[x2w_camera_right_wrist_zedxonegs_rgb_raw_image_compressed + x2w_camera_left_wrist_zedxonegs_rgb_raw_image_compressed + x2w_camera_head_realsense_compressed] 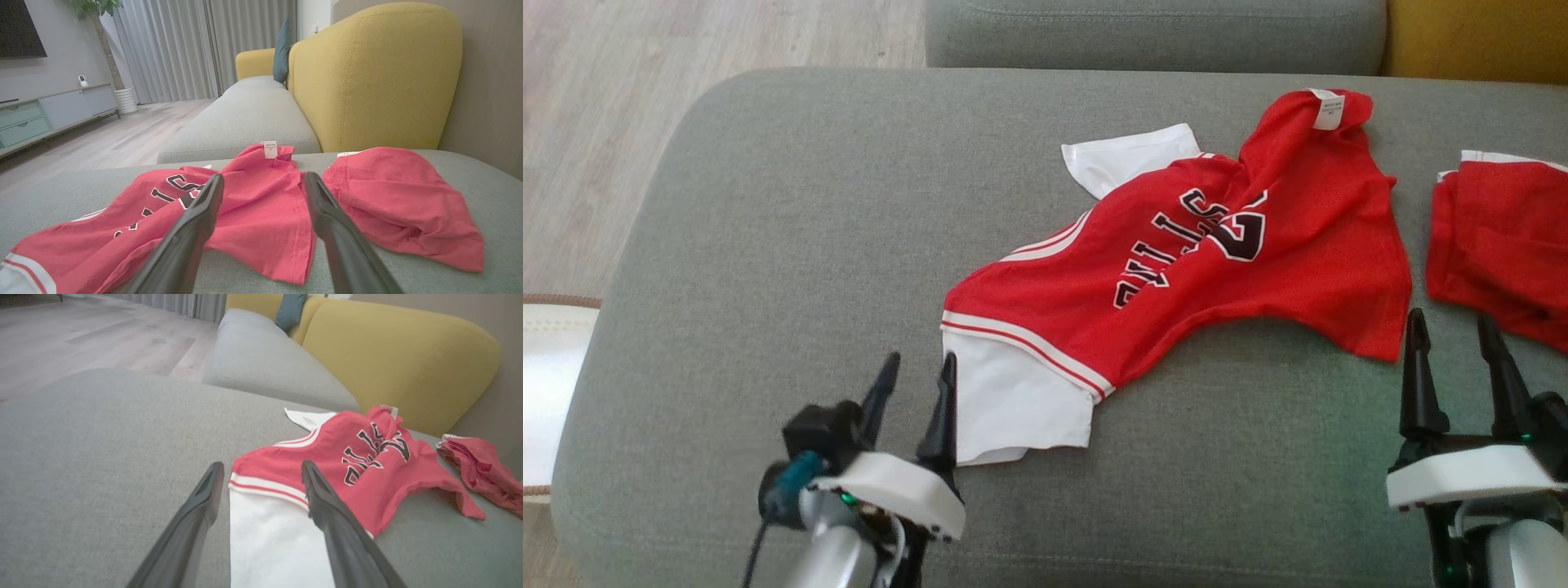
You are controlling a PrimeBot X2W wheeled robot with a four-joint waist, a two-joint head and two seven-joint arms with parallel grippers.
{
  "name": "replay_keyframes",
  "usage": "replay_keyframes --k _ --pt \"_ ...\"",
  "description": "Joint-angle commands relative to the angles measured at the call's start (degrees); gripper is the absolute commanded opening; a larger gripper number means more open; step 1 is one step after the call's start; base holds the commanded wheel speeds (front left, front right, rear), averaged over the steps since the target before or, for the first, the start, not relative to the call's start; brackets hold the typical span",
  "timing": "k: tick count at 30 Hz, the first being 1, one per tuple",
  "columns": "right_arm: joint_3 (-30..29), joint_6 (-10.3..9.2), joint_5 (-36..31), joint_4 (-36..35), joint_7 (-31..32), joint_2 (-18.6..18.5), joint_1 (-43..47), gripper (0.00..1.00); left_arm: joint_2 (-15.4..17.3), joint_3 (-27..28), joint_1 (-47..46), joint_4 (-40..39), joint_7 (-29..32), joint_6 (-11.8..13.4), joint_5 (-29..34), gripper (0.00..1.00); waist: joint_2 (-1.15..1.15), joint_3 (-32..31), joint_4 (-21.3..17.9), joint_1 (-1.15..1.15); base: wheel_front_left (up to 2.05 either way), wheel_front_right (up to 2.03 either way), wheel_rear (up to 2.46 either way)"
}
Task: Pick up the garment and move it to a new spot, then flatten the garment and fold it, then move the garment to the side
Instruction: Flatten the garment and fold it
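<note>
My left pincer [920, 365] gapes empty at the white sleeve of the red garment [1176, 294], which lies rumpled across the middle of the grey sofa cushion [768, 245], while my right pincer [1454, 321] hangs spread and empty near its hem, beside a second red cloth [1494, 237].

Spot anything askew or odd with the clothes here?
The red shirt lies skewed and rumpled on the grey cushion: its far end is flipped over, white tag showing, and one white sleeve is partly tucked under. Nothing torn or spilled.
</note>
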Motion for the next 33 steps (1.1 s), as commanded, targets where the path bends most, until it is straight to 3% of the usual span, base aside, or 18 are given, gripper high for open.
replay_keyframes --k 1,8,19,24,25,27,33 --pt "1.32 0.21 0.06 -2.15 -0.23 -0.34 -2.06 1.00 0.34 1.47 -1.99 -1.16 -0.45 -0.37 -0.14 1.00 0.00 0.06 -0.02 0.01 0.00 0.00 0.00" --pt "0.98 0.21 -0.13 -2.68 0.08 -0.33 -2.32 1.00 0.35 -2.30 -3.62 8.37 4.15 -0.46 -1.83 1.00 0.00 0.88 -0.53 0.01 0.00 0.00 0.00" --pt "0.61 0.21 -1.02 -2.45 0.98 -0.33 -2.90 1.00 0.63 -2.33 -6.82 16.23 8.55 1.79 -2.12 1.00 0.00 2.94 -2.07 0.01 0.00 0.00 0.00" --pt "0.09 0.21 -1.13 -2.57 0.97 -0.33 -3.27 1.00 0.61 -3.28 -7.45 17.87 11.30 0.26 -3.15 1.00 0.00 3.97 -2.51 0.01 0.00 0.00 0.00" --pt "-0.16 0.21 -1.10 -2.45 0.98 -0.33 -3.30 1.00 0.60 -3.69 -7.55 18.05 12.20 -0.36 -3.43 0.52 0.00 4.10 -2.53 0.01 0.00 0.00 0.00" --pt "-0.64 0.21 -1.12 -1.98 1.00 -0.33 -3.40 1.00 0.59 -4.20 -7.84 17.91 12.75 -1.26 -3.71 0.00 0.00 4.28 -2.49 0.01 0.00 0.00 0.00" --pt "-1.92 0.21 0.51 1.00 2.05 -0.33 -4.11 1.00 0.58 -2.67 -9.01 14.52 7.32 -1.26 -4.58 0.00 0.00 4.25 -1.80 0.01 0.00 0.00 0.00"
